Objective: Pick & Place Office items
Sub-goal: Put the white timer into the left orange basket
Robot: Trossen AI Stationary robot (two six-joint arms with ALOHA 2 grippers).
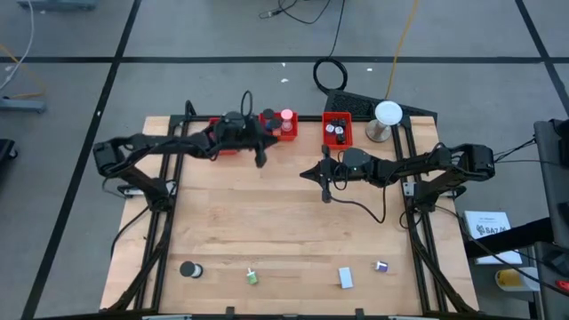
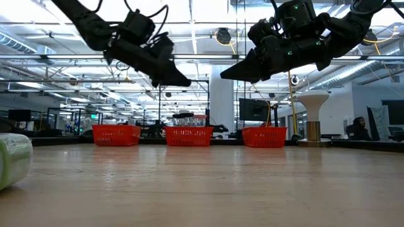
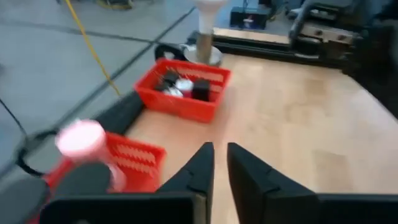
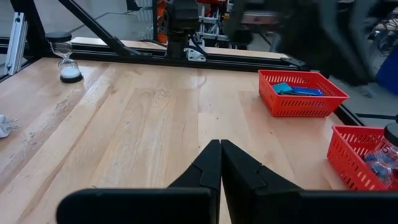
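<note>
Worktop [image 1: 284,222] carries three red bins along its far edge and four loose items near the near edge.

Loose items, biggest first:
- Black-capped hourglass [image 1: 188,269], near-left corner. Prob. light, stiff, round so may roll; grip across the middle.
- White block [image 1: 346,278], near edge, right of centre. Looks rigid and light w/ flat sides; take it across the short width.
- Green bit [image 1: 252,277], near edge, left of centre. Small, light, maybe soft; pinch low. Low view shows a pale green round thing [image 2: 12,161] close to the lens, likely one of these items; can't tell which.
- Purple/white bit [image 1: 381,266], just right of the block. Tiny, light, could skid; centre it between the tips.

Bins: left bin [image 4: 301,92] holds blue blocks, mid bin [image 1: 280,126] has a pink-capped item, right bin [image 3: 183,89] has black and white pcs.

Left gripper [image 3: 219,163] hovers above the far edge by the mid bin; jaws nearly together w/ a narrow gap, nothing between them. Right gripper [image 4: 221,157] hangs over mid-worktop, in front of the right bin, jaws pressed together, empty.

All four loose items lie well apart from both jaws, toward the near edge.
</note>
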